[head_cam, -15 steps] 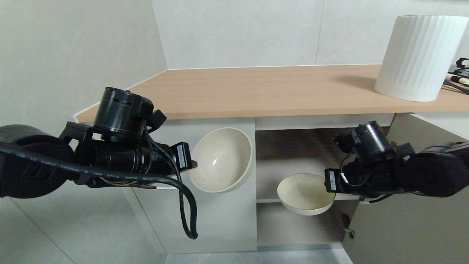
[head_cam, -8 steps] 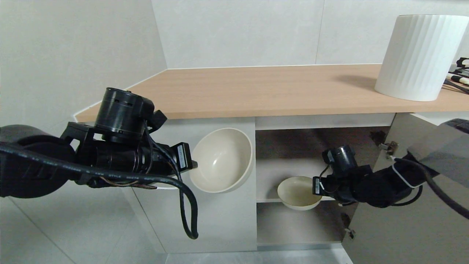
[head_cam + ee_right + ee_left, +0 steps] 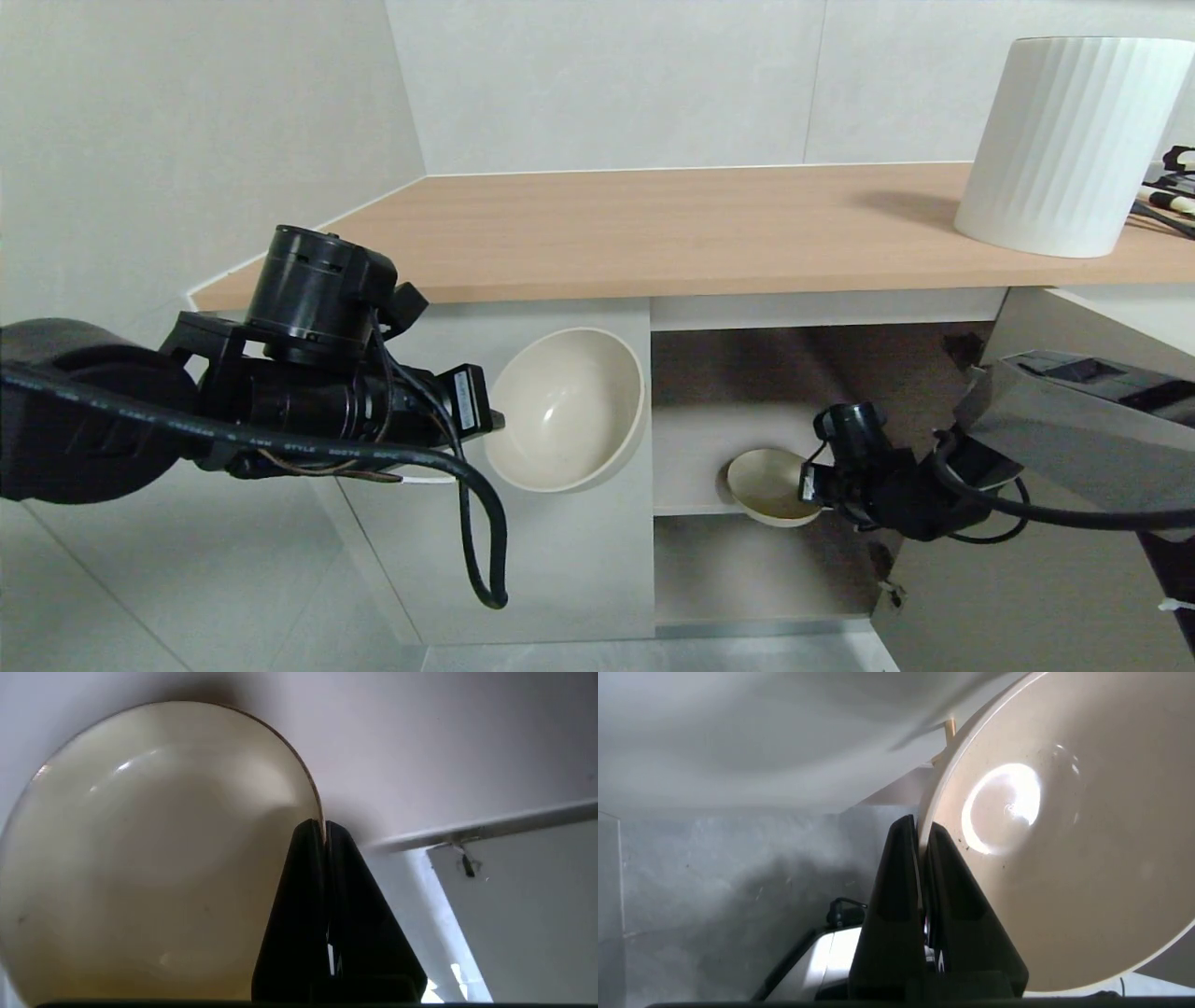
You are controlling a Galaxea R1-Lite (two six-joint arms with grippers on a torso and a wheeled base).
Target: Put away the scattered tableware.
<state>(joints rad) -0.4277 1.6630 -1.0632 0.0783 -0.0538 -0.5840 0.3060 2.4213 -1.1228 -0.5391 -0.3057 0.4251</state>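
My left gripper (image 3: 493, 422) is shut on the rim of a large cream bowl (image 3: 568, 407), held on its side in front of the shut left cabinet door; the left wrist view shows its fingers (image 3: 920, 873) clamping the bowl (image 3: 1064, 849). My right gripper (image 3: 810, 483) is shut on the rim of a smaller cream bowl (image 3: 767, 483), held inside the open cabinet just above the shelf (image 3: 686, 510). The right wrist view has the pinched rim of this small bowl (image 3: 149, 840) close up, with the right gripper (image 3: 325, 849) on it.
A wooden countertop (image 3: 672, 229) runs above the cabinet, with a tall white ribbed container (image 3: 1064, 140) at its right end. The open cabinet door (image 3: 1036, 560) stands at the right. Below the shelf is a lower compartment (image 3: 756, 569).
My right arm has pushed the small bowl deeper into the cabinet, toward the shelf. The left arm and its bowl have barely moved.
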